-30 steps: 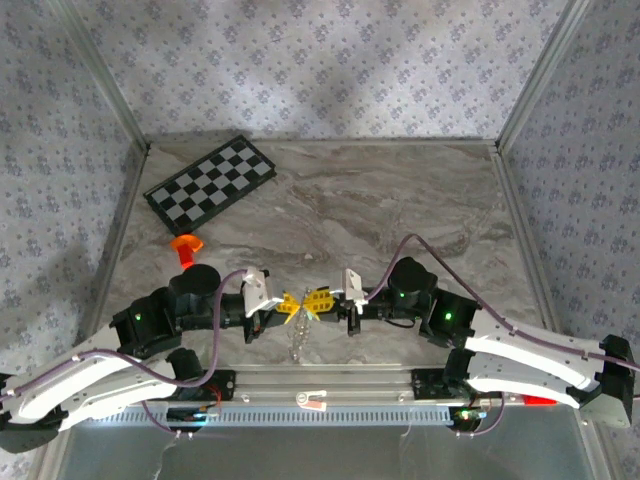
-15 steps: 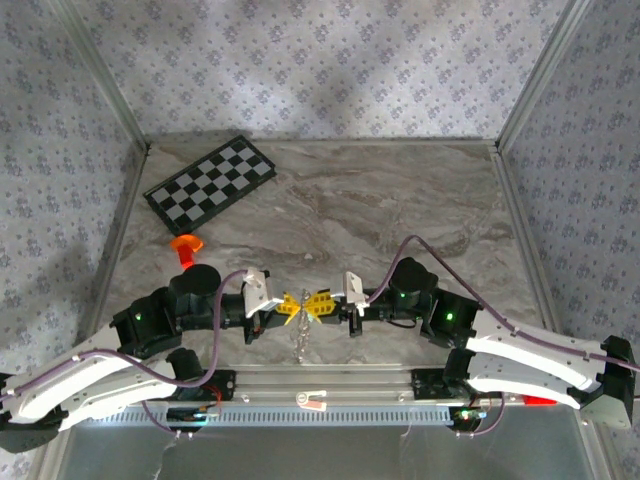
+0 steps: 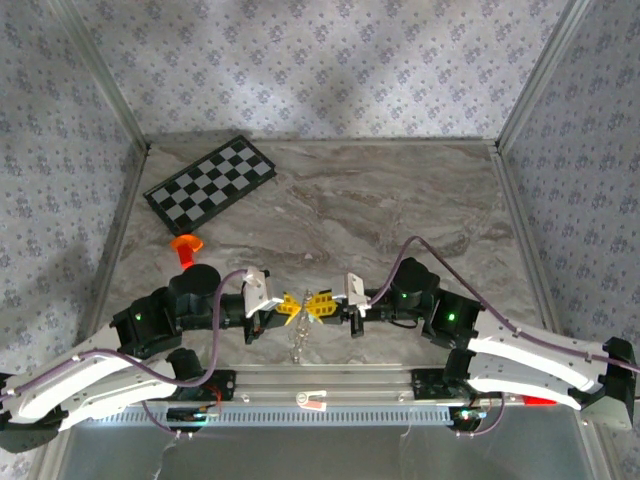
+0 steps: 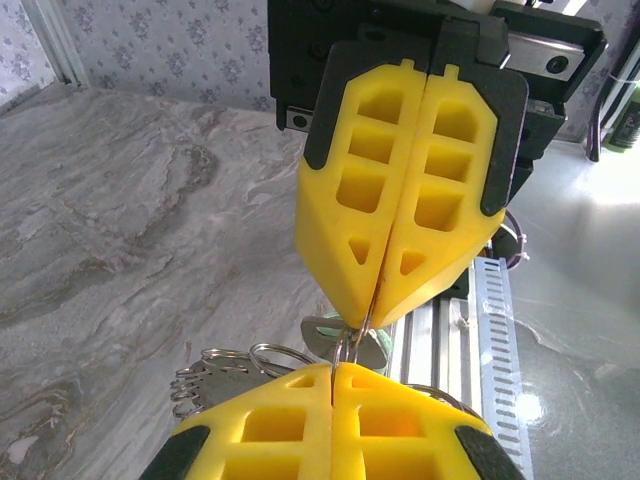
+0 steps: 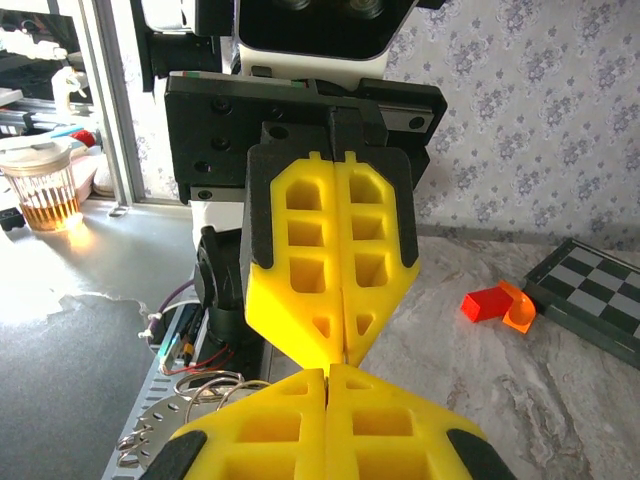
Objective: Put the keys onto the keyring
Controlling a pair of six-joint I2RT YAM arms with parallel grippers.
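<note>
My left gripper [image 3: 291, 306] and right gripper [image 3: 320, 305] meet tip to tip just above the table's near edge, both shut. In the left wrist view a thin wire loop of the keyring [image 4: 352, 345] runs from my left gripper [image 4: 333, 368] up into the right gripper [image 4: 372, 318]. Behind that wire hangs the key [image 4: 330, 332], with its mint-green head partly hidden. I cannot tell whether it is threaded on. The rest of the keyring [image 3: 298, 345] dangles below the tips, its silver fringe [image 4: 205, 375] at the left. The right wrist view shows its loops [image 5: 195, 385] beside my right gripper [image 5: 328, 372].
A black-and-white checkerboard [image 3: 210, 182] lies at the back left, with an orange plastic piece [image 3: 186, 245] in front of it. An aluminium rail [image 3: 320, 385] runs along the near edge under the grippers. A glass cup [image 5: 45, 190] stands off the table.
Hardly anything differs. Both grippers stay shut tip to tip on the ring wire, and the right wrist has shifted very slightly.
</note>
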